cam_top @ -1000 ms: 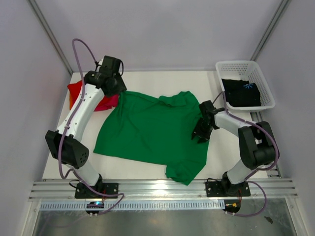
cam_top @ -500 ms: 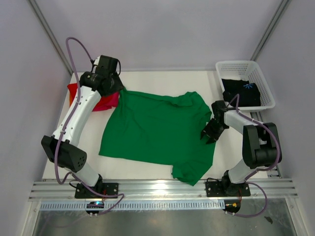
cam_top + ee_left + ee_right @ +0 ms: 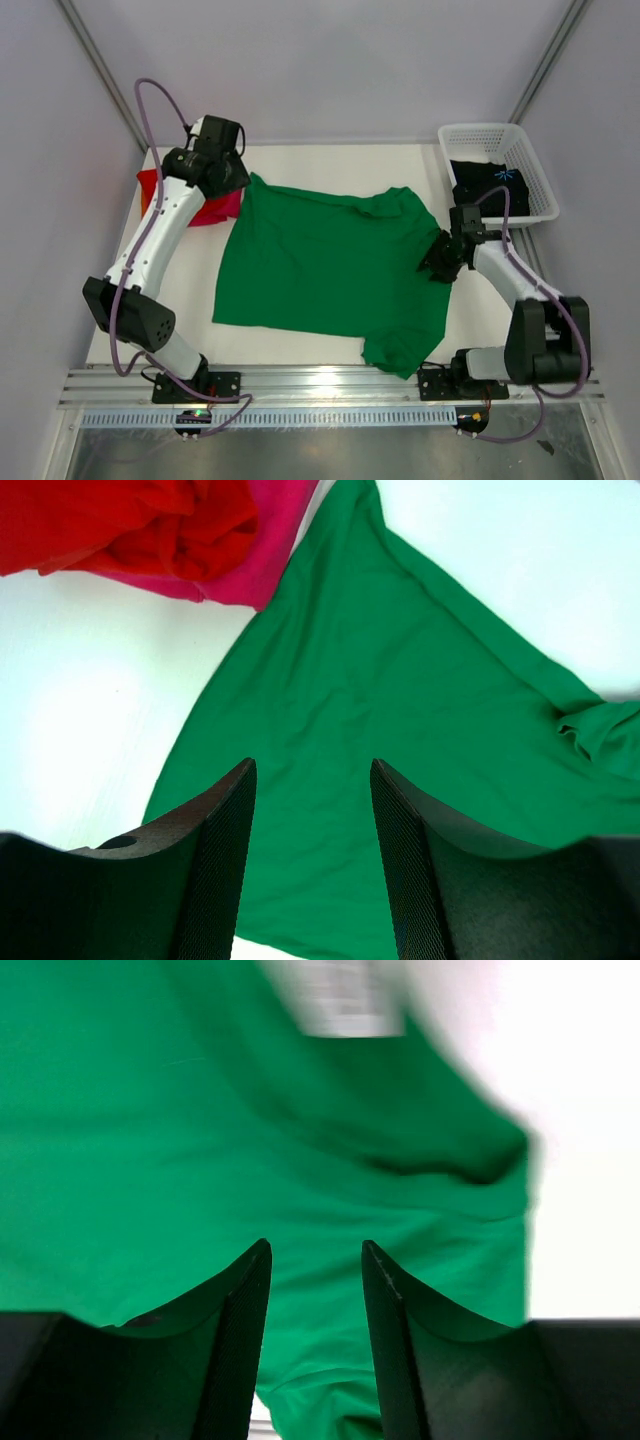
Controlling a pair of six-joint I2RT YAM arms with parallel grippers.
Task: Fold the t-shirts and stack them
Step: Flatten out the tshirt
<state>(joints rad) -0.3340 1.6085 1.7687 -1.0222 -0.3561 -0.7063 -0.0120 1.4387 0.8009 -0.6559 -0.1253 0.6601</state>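
Lying flat left of the white plastic lattice basket (image 3: 470,131), bright green cloth t-shirt (image 3: 320,265): long axis runs left-right, neck end toward the basket, hem away from it. Right gripper (image 3: 315,1250) sits at the neck-side edge, left gripper (image 3: 313,770) at the far hem corner. Both claws part-open, tips over green cloth; can't tell if either pinches it.

Green t-shirt (image 3: 320,265) spread flat; red t-shirt (image 3: 150,190), pink t-shirt (image 3: 228,204) bunched far-left.

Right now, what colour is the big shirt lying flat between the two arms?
The shirt is bright green; the top view shows it best.
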